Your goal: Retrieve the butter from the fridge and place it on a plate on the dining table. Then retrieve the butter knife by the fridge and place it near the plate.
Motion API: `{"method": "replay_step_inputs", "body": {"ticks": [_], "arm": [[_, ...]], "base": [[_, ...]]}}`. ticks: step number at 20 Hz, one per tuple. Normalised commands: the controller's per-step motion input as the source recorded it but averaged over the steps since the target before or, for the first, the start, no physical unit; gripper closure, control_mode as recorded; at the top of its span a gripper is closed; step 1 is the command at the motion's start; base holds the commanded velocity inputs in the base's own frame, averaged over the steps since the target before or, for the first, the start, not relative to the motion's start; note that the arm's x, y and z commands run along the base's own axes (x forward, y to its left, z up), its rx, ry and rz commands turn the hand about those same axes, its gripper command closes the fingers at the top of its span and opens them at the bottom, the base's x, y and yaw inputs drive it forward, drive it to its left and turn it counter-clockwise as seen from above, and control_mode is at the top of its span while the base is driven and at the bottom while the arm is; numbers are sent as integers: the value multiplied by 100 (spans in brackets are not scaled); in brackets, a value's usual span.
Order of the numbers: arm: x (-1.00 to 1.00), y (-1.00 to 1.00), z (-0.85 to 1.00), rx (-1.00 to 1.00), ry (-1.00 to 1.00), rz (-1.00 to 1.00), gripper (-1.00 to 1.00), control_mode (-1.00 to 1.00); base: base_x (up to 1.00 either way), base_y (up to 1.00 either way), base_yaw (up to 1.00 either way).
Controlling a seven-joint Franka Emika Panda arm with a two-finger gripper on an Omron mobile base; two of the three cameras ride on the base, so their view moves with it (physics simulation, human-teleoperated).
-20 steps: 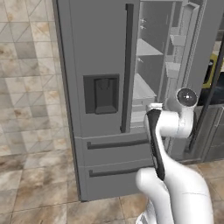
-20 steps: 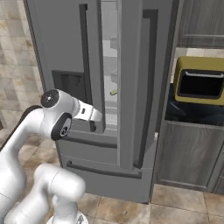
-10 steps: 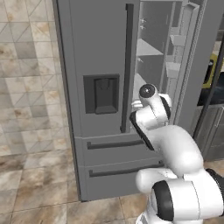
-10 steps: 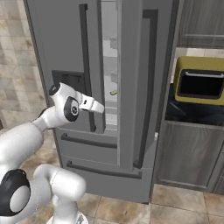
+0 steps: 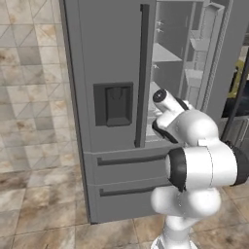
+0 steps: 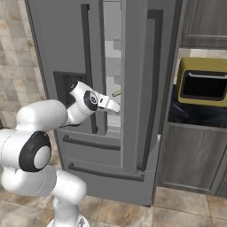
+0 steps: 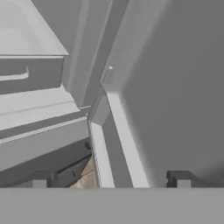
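One fridge (image 5: 112, 73), right door swung open, two drawers below, one dark dispenser (image 5: 113, 103). One butter (image 6: 116, 93) stick lying on a shelf inside. One claw (image 7: 109, 180) at the gap, spread wide, empty, well short of the butter.

No readable text from my cameras: no labels, brands, numbers or signs. The fridge (image 5: 112, 97) door and its dispenser panel (image 5: 113, 104) are blank, and so is the yellow oven (image 6: 203, 87) front.
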Motion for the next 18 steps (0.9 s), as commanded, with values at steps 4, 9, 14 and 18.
{"method": "replay_step_inputs", "body": {"ticks": [4, 9, 14, 18], "arm": [[0, -100, 0, 0, 8, -11, -100, -100], [-12, -100, 0, 0, 0, -14, -100, -100], [0, -100, 0, 1, 0, -14, -100, -100], [-28, -70, 0, 11, -12, -3, -100, -100]], "base": [[0, 0, 0], [0, 0, 0], [0, 0, 0], [0, 0, 0]]}}
